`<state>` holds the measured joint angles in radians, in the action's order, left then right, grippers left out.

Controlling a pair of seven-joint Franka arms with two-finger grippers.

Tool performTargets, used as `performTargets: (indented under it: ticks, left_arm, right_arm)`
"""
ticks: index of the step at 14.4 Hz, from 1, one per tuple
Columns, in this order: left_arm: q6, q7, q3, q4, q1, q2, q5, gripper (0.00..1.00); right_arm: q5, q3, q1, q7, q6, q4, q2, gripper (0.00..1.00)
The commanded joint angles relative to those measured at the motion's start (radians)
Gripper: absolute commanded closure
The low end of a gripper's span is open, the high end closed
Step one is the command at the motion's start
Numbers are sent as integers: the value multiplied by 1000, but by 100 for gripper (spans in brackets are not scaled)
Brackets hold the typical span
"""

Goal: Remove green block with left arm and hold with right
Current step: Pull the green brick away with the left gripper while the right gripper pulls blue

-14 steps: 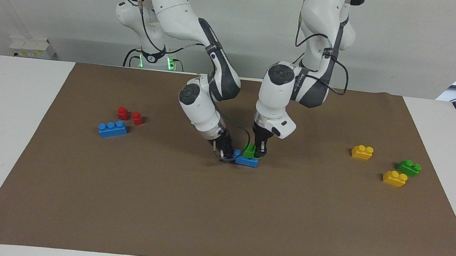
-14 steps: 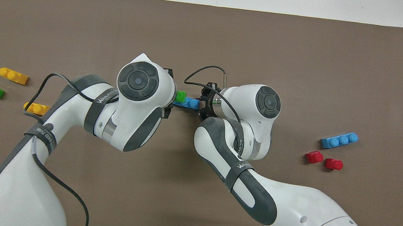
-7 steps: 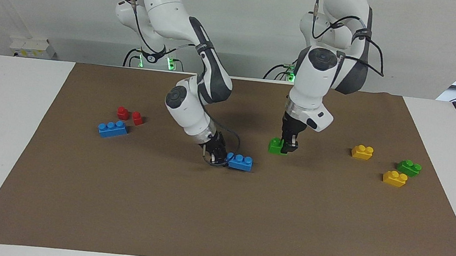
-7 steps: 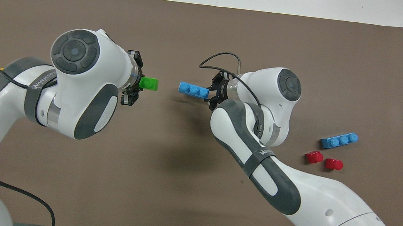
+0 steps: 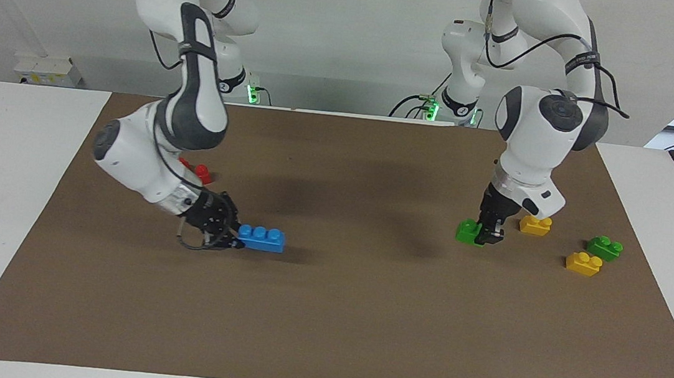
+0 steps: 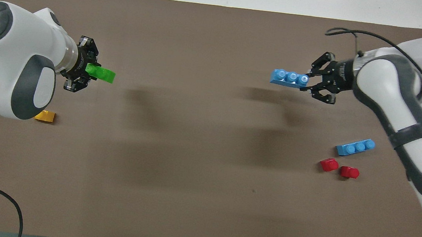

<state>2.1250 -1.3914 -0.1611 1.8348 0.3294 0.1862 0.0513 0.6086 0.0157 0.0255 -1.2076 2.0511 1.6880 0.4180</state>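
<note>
My left gripper point(image 5: 487, 233) is shut on one end of the green block point(image 5: 468, 231) and holds it well above the mat, beside a yellow brick point(image 5: 535, 224) toward the left arm's end. In the overhead view the left gripper point(image 6: 82, 70) holds the green block point(image 6: 102, 74) pointing toward the mat's middle. My right gripper point(image 5: 225, 231) is shut on the end of a blue three-stud brick point(image 5: 263, 238), well above the mat toward the right arm's end. The overhead view shows this right gripper point(image 6: 316, 82) and blue brick point(image 6: 288, 78) too. The two bricks are far apart.
A second green block point(image 5: 604, 247) and another yellow brick point(image 5: 583, 263) lie near the left arm's end. A second blue brick point(image 6: 355, 146) and two red blocks point(image 6: 329, 164) lie near the right arm's end. The brown mat point(image 6: 198, 164) covers the table.
The green block came off the blue brick. My left gripper carried it toward the left arm's end; my right gripper carried the blue brick toward the right arm's end.
</note>
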Motion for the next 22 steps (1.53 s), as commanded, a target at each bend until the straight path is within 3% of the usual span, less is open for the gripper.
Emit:
performTargets:
  ticks: [1,5,10,22]
  left_arm:
    - [56,171,9,40,-73,10,35,100]
    - [108,355,11,41,-147,61,42,100]
    - [228,402,8,35,-174,154,47,100]
    - [286,479,6,29,-250,233,47,100]
  right_arm:
    - [-4,20,117,144,-20,84,-18,100]
    - [-6,16,152,246,-8,157,-11,100]
    - [-6,12,168,397,69,260,-16,100]
    - [-118,10,152,451,83,263,-15,100]
